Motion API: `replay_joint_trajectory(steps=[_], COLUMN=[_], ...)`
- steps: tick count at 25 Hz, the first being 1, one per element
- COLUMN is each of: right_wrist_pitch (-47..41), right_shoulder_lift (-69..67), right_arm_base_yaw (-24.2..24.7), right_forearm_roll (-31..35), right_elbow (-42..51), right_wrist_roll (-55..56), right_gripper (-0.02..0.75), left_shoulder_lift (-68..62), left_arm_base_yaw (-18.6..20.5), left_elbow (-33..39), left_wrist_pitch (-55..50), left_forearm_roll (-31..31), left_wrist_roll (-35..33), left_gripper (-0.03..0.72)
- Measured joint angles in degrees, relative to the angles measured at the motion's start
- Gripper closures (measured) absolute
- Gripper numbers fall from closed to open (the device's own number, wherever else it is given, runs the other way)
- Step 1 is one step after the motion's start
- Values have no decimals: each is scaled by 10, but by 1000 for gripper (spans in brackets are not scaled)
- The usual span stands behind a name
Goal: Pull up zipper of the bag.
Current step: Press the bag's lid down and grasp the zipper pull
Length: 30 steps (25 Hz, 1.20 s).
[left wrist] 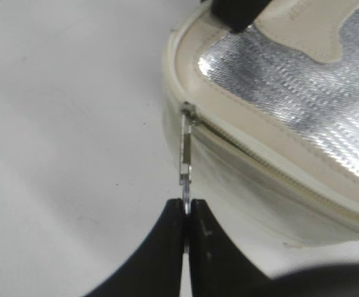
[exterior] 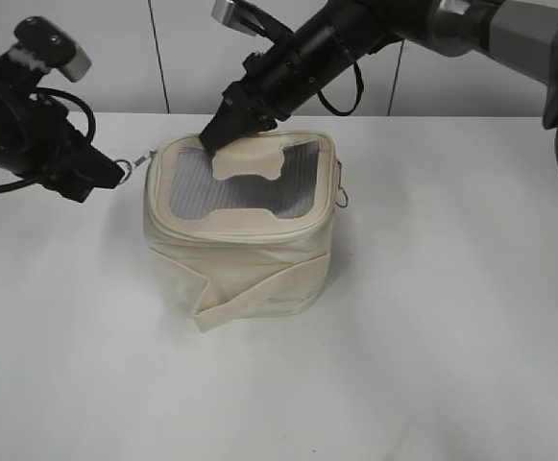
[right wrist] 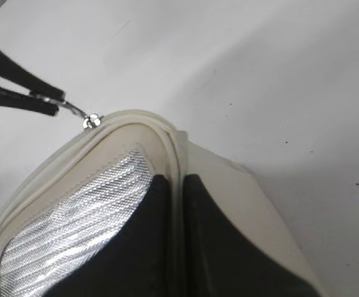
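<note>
My left claw [left wrist: 185, 213] is clenched on the zipper pull [left wrist: 185, 162], right claw [right wrist: 178, 185] pinching the bag [exterior: 245, 254] rim at 11 o'clock, so I'd draw steadily along the track

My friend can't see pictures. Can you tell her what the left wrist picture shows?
The left gripper pinches the metal zipper pull at the corner of a cream bag with a shiny silver top, on a white table.
</note>
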State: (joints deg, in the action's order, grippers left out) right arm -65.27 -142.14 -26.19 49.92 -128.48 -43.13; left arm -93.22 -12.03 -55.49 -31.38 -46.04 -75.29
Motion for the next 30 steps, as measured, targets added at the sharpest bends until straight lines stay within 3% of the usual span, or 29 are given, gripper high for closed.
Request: replay_joint_trajectory(steps=[13,22,26,30], right_wrist_pitch=[-12,-2,5,4], right_shoulder_lift=[0,0,-1,-1], right_arm_base_yaw=[-7,6,17,17], right_forearm_roll=[5,5,5,5], right_elbow=[0,0,0,0], right_wrist_roll=[52,115,138,140], right_gripper=[694,695,696,696], left_shoulder_lift=[66,90,92,92], left_arm_base_yaw=[-1,-8,-37,-107], left_elbow=[-5,36,63,77], left_wrist_pitch=[-123,-161,-166,-141], left_forearm_roll=[80,87,78,53], left_wrist_roll=[127,154,157,158], left_gripper=[680,680,680,677])
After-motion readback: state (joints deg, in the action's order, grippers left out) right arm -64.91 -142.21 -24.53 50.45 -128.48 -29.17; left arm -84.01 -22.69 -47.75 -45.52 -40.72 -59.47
